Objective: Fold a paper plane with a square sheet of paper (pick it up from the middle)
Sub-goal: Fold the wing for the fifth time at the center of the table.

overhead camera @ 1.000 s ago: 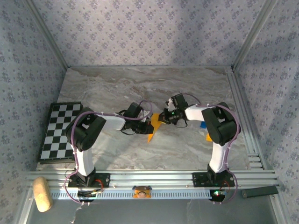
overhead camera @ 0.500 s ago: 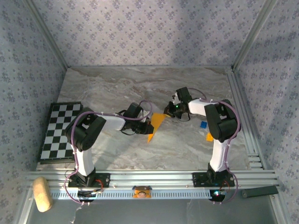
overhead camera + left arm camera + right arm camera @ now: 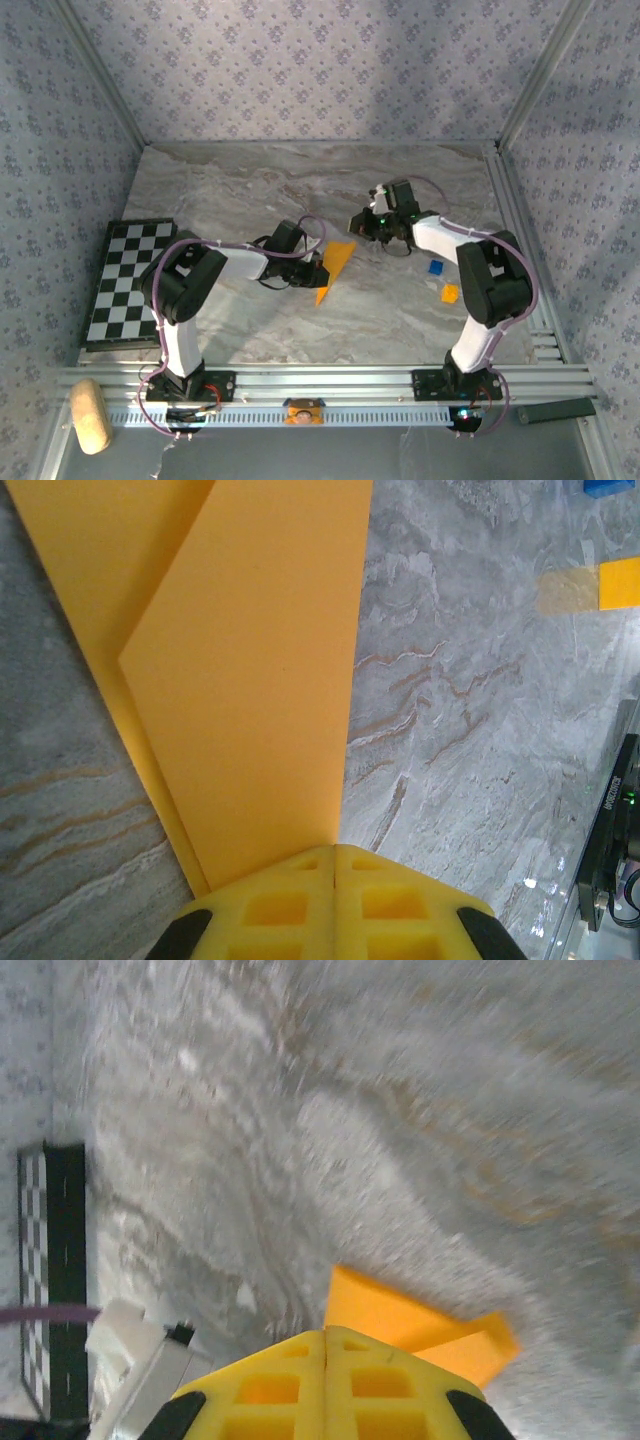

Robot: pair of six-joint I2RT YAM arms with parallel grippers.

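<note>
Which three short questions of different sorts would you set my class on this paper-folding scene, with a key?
1. Fill in: the left gripper is shut on the ____.
2. True or false: the right gripper grips the paper plane.
3. Where does the chequered board lie? A: on the robot's left. B: on the robot's right. C: under the plane.
Key: 1 paper plane; 2 false, it is shut but apart from the plane in the top view; 3 A.
</note>
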